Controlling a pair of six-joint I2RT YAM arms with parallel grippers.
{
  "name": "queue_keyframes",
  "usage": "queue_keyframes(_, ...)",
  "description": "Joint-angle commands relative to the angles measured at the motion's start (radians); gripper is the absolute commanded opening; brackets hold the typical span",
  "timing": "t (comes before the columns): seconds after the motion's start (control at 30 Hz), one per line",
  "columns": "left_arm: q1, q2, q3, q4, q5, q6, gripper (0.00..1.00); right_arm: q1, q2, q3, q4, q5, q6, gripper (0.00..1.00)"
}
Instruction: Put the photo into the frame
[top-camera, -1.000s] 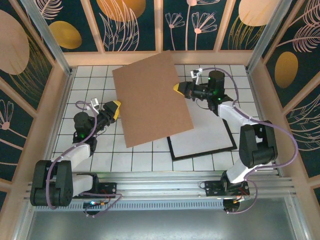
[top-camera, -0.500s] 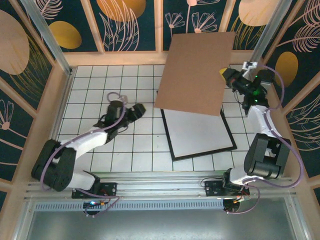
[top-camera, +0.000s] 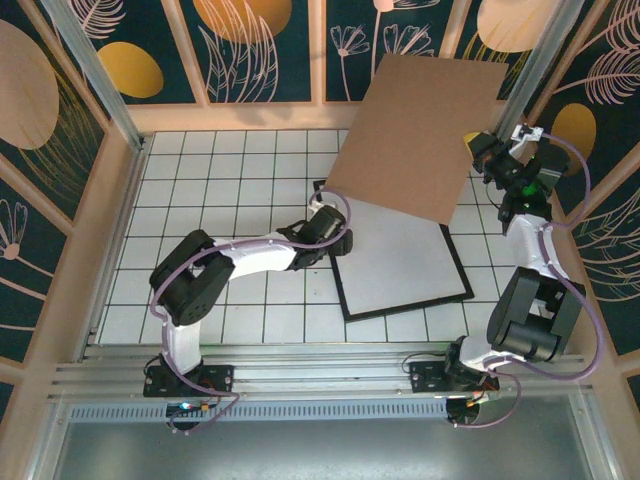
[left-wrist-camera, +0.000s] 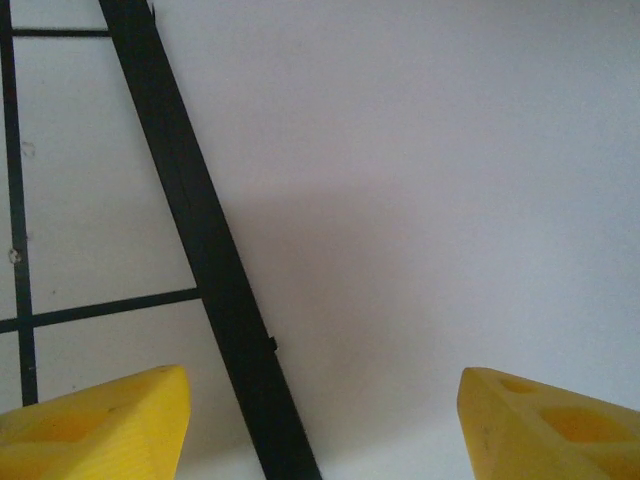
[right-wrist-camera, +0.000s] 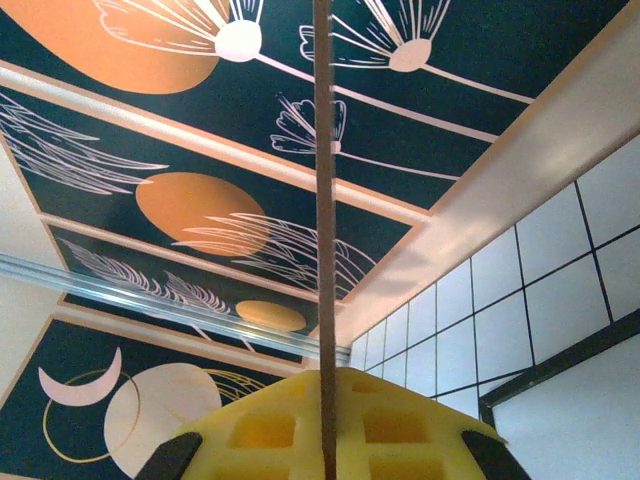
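The black frame (top-camera: 410, 305) lies flat on the tiled table, right of centre, with a plain white sheet (top-camera: 400, 260) filling its opening. The photo's printed picture is hidden. My left gripper (top-camera: 335, 235) hovers open over the frame's left side. In the left wrist view its yellow fingers (left-wrist-camera: 100, 420) straddle the black moulding (left-wrist-camera: 215, 270) and the white sheet (left-wrist-camera: 430, 200), holding nothing. My right gripper (top-camera: 478, 150) is shut on the right edge of the brown backing board (top-camera: 420, 135), held tilted in the air at the back right. The right wrist view shows the board edge-on (right-wrist-camera: 323, 200) between the pads.
The raised board overhangs the frame's far corner and the back wall (top-camera: 250, 115). The right side wall (top-camera: 530, 190) stands close behind my right gripper. White tiles (top-camera: 220, 190) stretch to the left of the frame. A frame corner (right-wrist-camera: 560, 365) shows in the right wrist view.
The right arm has swung the backing board from the table's middle up to the back right. The left gripper let go of it and reached across to the frame's left side.
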Motion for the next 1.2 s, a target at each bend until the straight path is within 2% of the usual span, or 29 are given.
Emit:
queue_keyframes(0.0,-0.013,0.024,0.031,-0.085,-0.058,0.052,0.7,-0.006,-0.028,-0.005,0.094,-0.002,0.012,0.0)
queue_keyframes(0.47,-0.015,0.06,0.004,-0.098,-0.065,0.083,0.53,-0.005,-0.038,-0.025,0.09,0.0,0.008,0.0)
queue_keyframes(0.7,-0.006,0.026,-0.042,-0.103,-0.125,0.084,0.45,0.006,-0.04,-0.019,0.066,0.001,-0.005,0.0)
queue_keyframes(0.93,0.075,-0.031,-0.124,-0.083,-0.138,0.093,0.41,0.05,-0.047,-0.015,-0.016,-0.002,-0.061,0.0)
queue_keyframes(1.17,0.144,-0.098,-0.173,-0.059,-0.146,0.121,0.42,0.105,-0.079,-0.026,-0.199,-0.012,-0.197,0.0)
